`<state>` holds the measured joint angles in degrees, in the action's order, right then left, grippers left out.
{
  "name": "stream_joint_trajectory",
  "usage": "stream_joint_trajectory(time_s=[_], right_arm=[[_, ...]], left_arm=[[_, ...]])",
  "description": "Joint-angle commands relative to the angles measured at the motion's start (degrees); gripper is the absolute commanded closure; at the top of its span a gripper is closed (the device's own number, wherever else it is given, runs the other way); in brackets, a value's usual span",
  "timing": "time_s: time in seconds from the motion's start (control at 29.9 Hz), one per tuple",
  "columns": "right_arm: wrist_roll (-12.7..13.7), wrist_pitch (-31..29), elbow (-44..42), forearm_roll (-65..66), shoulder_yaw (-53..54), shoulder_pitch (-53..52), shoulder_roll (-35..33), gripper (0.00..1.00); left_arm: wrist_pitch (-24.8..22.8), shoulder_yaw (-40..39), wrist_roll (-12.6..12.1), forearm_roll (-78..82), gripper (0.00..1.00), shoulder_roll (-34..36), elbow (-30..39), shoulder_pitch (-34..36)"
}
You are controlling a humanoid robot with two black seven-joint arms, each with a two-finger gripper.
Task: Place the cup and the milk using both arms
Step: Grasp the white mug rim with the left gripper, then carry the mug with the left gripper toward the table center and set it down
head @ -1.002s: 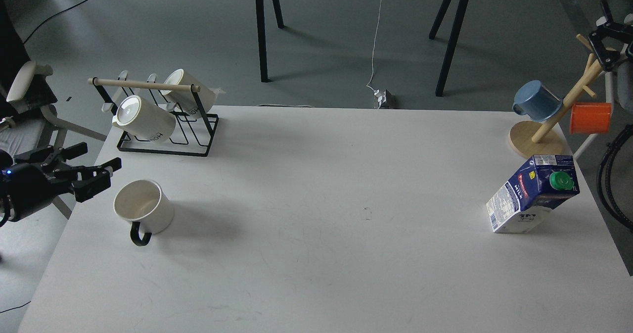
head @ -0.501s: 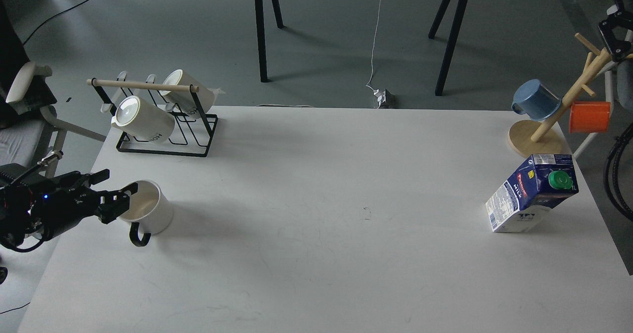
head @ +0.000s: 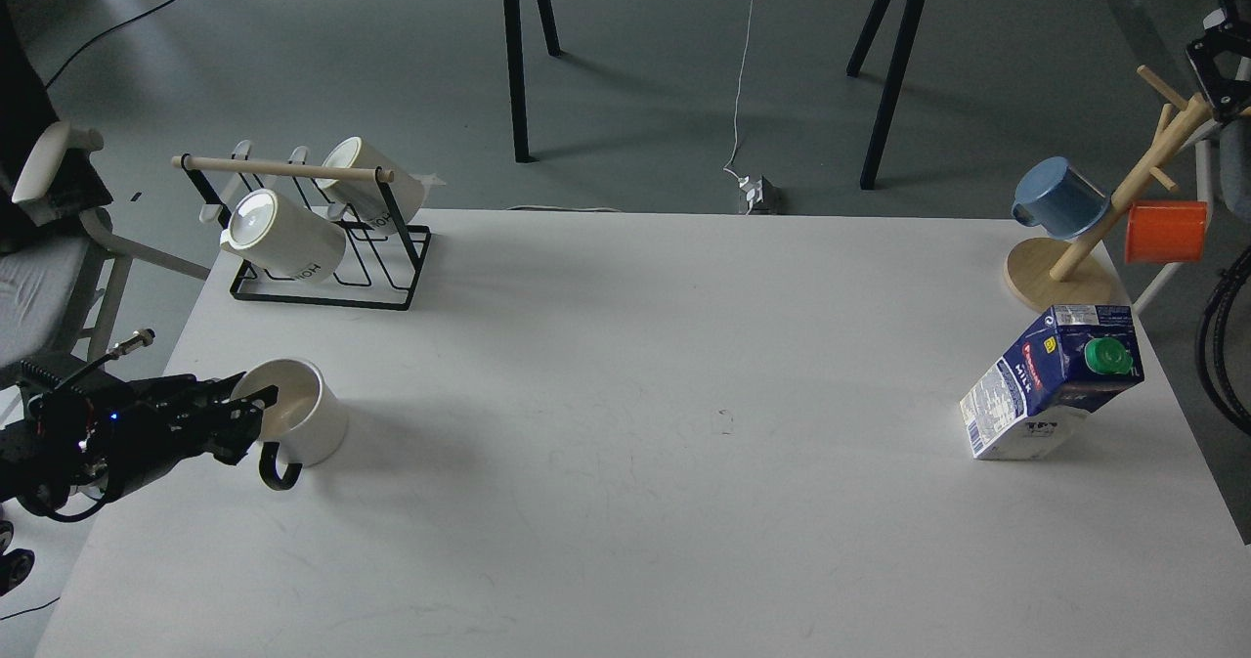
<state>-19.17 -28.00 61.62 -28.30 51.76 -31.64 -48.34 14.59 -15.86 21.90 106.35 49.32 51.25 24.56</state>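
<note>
- At lower left of the frame, your left gripper (head: 244, 420) sits against the near rim of the white cylindrical mug with the black loop handle (head: 293, 425). One dark finger seems to lie over the rim and another outside the wall, but they merge into one dark shape, so you cannot tell how far apart they are, though they seem to have closed on the mug.
- That mug stands upright on the white table (head: 625, 502), handle toward the bottom of the frame, so judge the cup's grasp as all but made and its placing not yet done.
- Far over at right of the frame, the dark blue and white gable-top milk carton with the green screw cap (head: 1056, 379) stands on the table, untouched, just below the wooden mug tree (head: 1095, 238).
- Your right gripper (head: 1220, 69) is only a dark clamp at the upper right edge; its opening cannot be told, and it is well apart from the carton.
- Much is left, as far as you can judge: reaching and grasping the milk, then placing both.
</note>
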Motion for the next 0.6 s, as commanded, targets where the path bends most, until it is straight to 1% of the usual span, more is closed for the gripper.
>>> stream_joint_trajectory(time_s=[0.0,0.2,0.3,0.47,0.53,0.57], right_arm=[[0.01,0.00,-0.09,0.00,-0.08,0.00,0.00,0.00],[0.01,0.00,-0.27,0.26,-0.17,0.00,0.09,0.00],[0.01,0.00,-0.27,0.35,-0.17,0.00,0.00,0.00],[0.01,0.00,-0.36,0.26,-0.08,0.00,-0.52,0.00],[0.01,0.00,-0.27,0.26,-0.08,0.00,-0.79,0.00],[0.01,0.00,-0.27,0.26,-0.08,0.00,-0.79,0.00]], left_arm=[[-0.18,0.13,-0.10,0.00,0.95,0.16,-0.10,-0.21],[-0.18,-0.22,-0.19,0.00,0.98,-0.10,-0.01,0.23],[-0.18,-0.39,0.16,0.00,0.99,-0.10,0.95,0.76],[-0.70,0.04,0.25,0.17,1.00,0.87,6.13,3.74],[-2.28,0.04,0.25,1.14,0.99,1.74,8.15,5.49],[-4.12,0.04,0.25,2.01,0.99,2.01,9.55,6.63]])
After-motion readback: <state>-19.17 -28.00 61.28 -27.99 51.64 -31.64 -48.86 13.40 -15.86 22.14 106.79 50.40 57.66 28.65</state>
